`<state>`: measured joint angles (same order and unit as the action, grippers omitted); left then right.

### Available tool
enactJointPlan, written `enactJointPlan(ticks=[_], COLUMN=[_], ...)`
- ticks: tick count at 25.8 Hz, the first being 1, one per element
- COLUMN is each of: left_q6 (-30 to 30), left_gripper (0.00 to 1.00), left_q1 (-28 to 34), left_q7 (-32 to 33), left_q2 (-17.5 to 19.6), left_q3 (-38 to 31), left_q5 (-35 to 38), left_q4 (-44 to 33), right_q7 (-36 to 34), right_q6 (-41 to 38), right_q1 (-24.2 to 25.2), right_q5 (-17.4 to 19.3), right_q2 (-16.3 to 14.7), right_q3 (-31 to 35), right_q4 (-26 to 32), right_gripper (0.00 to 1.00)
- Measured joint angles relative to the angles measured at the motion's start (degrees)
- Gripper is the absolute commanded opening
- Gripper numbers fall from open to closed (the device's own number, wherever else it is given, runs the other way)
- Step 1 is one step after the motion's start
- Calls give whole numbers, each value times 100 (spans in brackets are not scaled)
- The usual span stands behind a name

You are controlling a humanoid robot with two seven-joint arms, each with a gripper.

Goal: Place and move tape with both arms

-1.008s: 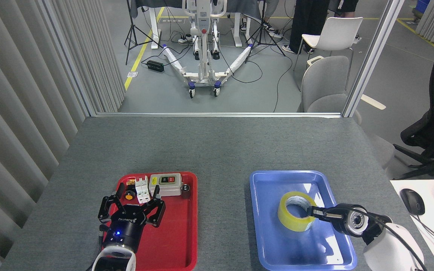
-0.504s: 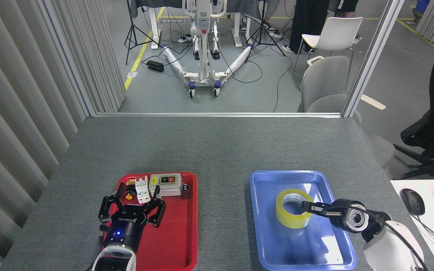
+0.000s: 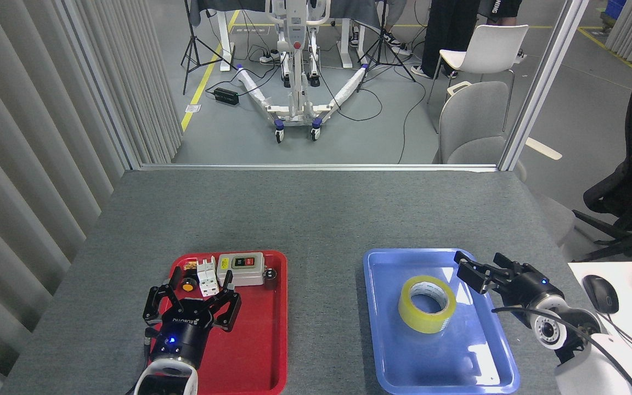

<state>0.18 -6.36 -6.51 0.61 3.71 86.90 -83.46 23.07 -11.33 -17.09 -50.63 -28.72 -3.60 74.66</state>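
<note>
Tape [image 3: 427, 303] lies flat, core up, in the blue tray [image 3: 491, 373] on the grey worktop [image 3: 316, 214], free of any contact.

Right gripper [image 3: 472, 270] sits over the tray's far right rim; its fingers [image 3: 468, 276] are well above the roll's height, to its right and clear of it, holding nothing. Seen nearly end-on; fingers spread wide.

Left gripper [image 3: 192, 299] hangs over the red tray [image 3: 272, 356], fingers [image 3: 154, 303] spread, empty. Just beyond the fingertips: orange knob [image 3: 187, 285], white breaker [image 3: 207, 278], grey switch box [image 3: 241, 269].
</note>
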Motion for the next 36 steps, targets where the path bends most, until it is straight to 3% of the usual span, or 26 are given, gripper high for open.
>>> enactJointPlan(ticks=[6, 12, 19, 36], left_q6=[0, 1, 0, 9], left_gripper=[100, 100, 100, 100], left_q1=[12, 15, 14, 4], left_q7=[0, 5, 11, 13], left_q2=[1, 1, -4, -2], left_q3=[-2, -8, -17, -24], left_q5=[-6, -12, -32, -191], left_q4=[29, 48, 63, 90], right_q7=[-2237, -2778, -2799, -2828], right_q6=[23, 60, 64, 102], right_q1=[938, 1732, 2349, 2316], right_q5=[-1631, -2311, -2452, -2426], right_q2=[386, 908, 802, 885], right_q3=[571, 1242, 1384, 1446], right_q4=[763, 1504, 1669, 1614], right_gripper=[99, 99, 100, 100])
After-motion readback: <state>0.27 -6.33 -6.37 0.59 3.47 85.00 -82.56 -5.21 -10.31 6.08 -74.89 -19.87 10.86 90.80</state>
